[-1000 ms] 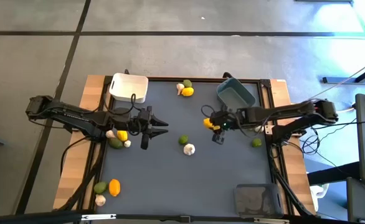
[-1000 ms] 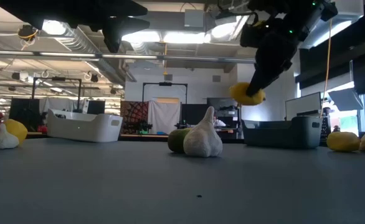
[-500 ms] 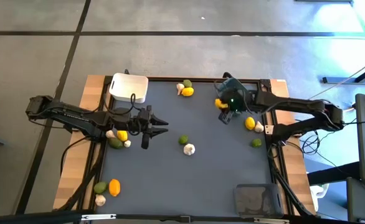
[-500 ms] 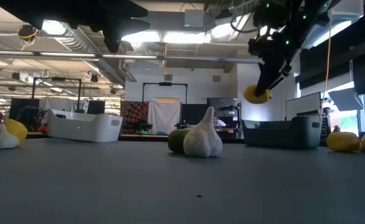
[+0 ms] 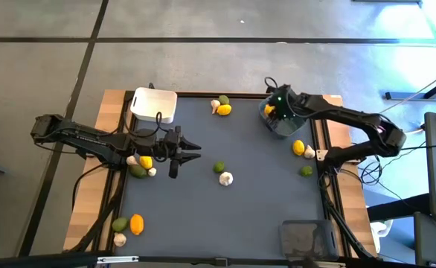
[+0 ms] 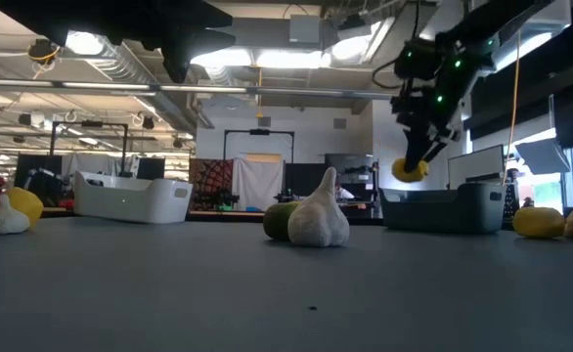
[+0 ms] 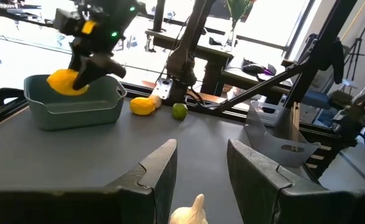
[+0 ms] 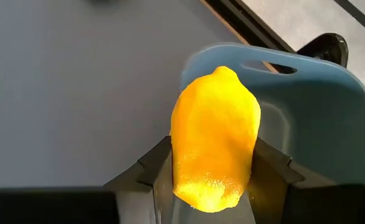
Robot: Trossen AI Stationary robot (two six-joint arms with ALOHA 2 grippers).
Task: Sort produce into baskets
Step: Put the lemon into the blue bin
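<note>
- The right end effector (image 5: pixel 272 111) holds a lemon (image 5: pixel 270 110) above the deep basket (image 5: pixel 286 125) at the desk's (image 5: pixel 255 201) far right.
- The left end effector (image 5: pixel 194 148) hovers mid-left.
- A garlic bulb (image 5: pixel 226 179) lies centrally.

You had no readable text, label, brand, number or sign in any view. I checked the table, the trays, the fruit, both arms and the room behind them; no lettering could be made out anywhere.
</note>
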